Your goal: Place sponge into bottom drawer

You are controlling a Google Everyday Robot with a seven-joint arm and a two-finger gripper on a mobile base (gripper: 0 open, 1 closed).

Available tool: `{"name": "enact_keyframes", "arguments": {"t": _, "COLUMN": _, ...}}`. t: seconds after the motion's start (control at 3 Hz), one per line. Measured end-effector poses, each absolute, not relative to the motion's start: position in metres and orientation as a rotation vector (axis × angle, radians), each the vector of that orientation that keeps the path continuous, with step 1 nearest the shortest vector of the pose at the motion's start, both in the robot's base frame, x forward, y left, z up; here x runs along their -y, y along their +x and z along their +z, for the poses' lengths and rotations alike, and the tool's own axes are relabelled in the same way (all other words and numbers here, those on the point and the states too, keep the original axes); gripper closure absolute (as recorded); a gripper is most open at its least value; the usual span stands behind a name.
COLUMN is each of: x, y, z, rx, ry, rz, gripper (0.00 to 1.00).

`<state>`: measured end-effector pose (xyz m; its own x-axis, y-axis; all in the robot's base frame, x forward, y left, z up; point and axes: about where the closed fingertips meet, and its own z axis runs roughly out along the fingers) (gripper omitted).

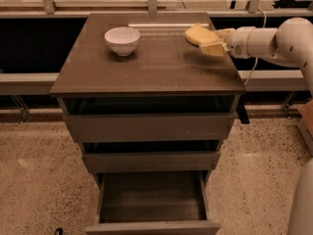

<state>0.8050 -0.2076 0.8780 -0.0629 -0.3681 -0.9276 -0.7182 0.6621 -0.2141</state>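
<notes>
Holding the pale yellow soft sponge [196, 33] clamped in the white two-finger gripper [212, 43] above the dark cabinet top [161, 70]; next, likely needing lowering into the open grey-brown bottom drawer [151, 203].

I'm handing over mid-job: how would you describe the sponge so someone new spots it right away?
Find the grey-brown cabinet with three drawers and look over the back right corner of its top. There the gripper, reaching in from the right, is closed on the sponge. It is a pale yellow soft block, unlike the round white bowl at back left.
</notes>
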Motion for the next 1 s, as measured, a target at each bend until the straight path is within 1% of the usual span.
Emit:
{"name": "enact_keyframes", "arguments": {"t": 0.33, "x": 0.200, "y": 0.783, "z": 0.889, "rx": -1.625, "ry": -0.932, "rz": 0.445, "gripper": 1.00}}
{"name": "enact_keyframes", "arguments": {"t": 0.67, "x": 0.189, "y": 0.725, "z": 0.910, "rx": -1.555, "ry": -1.038, "rz": 0.558, "gripper": 1.00}}
{"name": "enact_keyframes", "arguments": {"t": 1.0, "x": 0.176, "y": 0.652, "z": 0.910, "rx": -1.540, "ry": -1.220, "rz": 0.620, "gripper": 1.00}}
